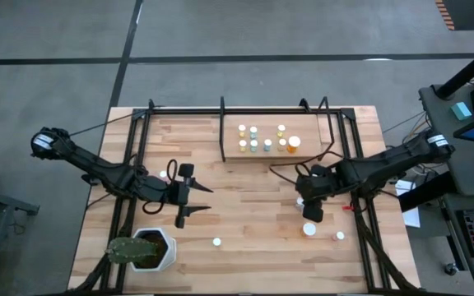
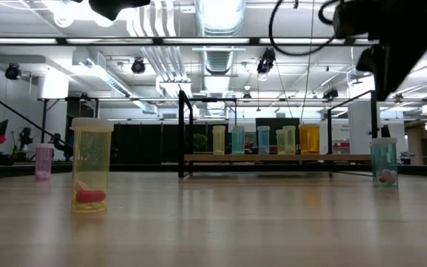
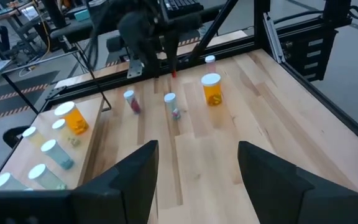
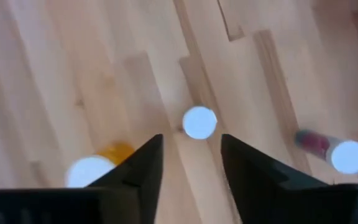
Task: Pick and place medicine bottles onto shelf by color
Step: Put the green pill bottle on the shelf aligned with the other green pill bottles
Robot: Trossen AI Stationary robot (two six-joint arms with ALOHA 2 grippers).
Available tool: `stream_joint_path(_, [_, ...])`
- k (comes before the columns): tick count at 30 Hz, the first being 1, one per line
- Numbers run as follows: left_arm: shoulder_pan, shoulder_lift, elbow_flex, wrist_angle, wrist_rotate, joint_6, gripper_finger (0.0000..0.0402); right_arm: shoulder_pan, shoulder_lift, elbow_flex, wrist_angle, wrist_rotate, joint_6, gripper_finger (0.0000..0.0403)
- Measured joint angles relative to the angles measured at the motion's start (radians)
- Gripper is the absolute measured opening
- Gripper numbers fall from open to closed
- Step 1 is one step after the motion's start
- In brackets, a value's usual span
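The shelf (image 1: 271,146), a light-wood board between black bars, stands at the table's far middle and carries several upright bottles, yellowish, teal and one orange (image 1: 294,143). My right gripper (image 1: 307,205) points down, open and empty, above a pale-capped bottle (image 4: 199,122) that stands on the table; the low view shows it as teal (image 2: 384,162). A wide orange bottle (image 1: 309,230) and a pink one (image 1: 340,236) stand nearer the right front. My left gripper (image 1: 202,199) is open and empty at the table's left middle, with a pink bottle (image 1: 164,175) beside it.
A yellowish bottle (image 1: 217,242) stands alone near the front middle. A white hexagonal pot with a green plant (image 1: 146,249) stands at the front left. Black frame bars (image 1: 138,140) run along both sides of the table. Bare wood lies between the two grippers.
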Motion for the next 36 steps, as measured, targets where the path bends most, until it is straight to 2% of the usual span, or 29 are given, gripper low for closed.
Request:
stream_joint_path(4, [0.0,0.0,-0.001,0.0,-0.003,0.0,0.0203,0.01,0.005,-0.09,0.105,0.003,-0.077,0.0192])
stream_joint_path(7, [0.0,0.0,-0.001,0.0,-0.005,0.007,0.0203,0.027,0.005,-0.148,0.2,0.003,-0.124,0.0205])
stream_joint_path(10, [0.0,0.0,-0.002,0.005,-0.023,0.02,0.0203,0.028,0.007,-0.181,0.215,0.06,-0.118,0.0207])
stream_joint_path(18, [0.002,0.0,-0.001,0.008,-0.03,0.024,0.0203,0.028,0.012,-0.234,0.288,0.082,-0.121,0.0199])
stream_joint_path(24, [0.002,0.0,0.0,0.008,-0.03,0.024,0.0203,0.028,0.013,-0.286,0.348,0.084,-0.1,0.0175])
stream_joint_path(32, [0.002,0.0,0.0,0.008,-0.047,0.025,0.0203,0.028,0.012,-0.272,0.354,0.088,-0.11,0.0094])
stream_joint_path(36, [0.002,0.0,0.0,0.007,-0.049,0.032,0.0203,0.028,0.012,-0.244,0.353,0.088,-0.107,0.0097])
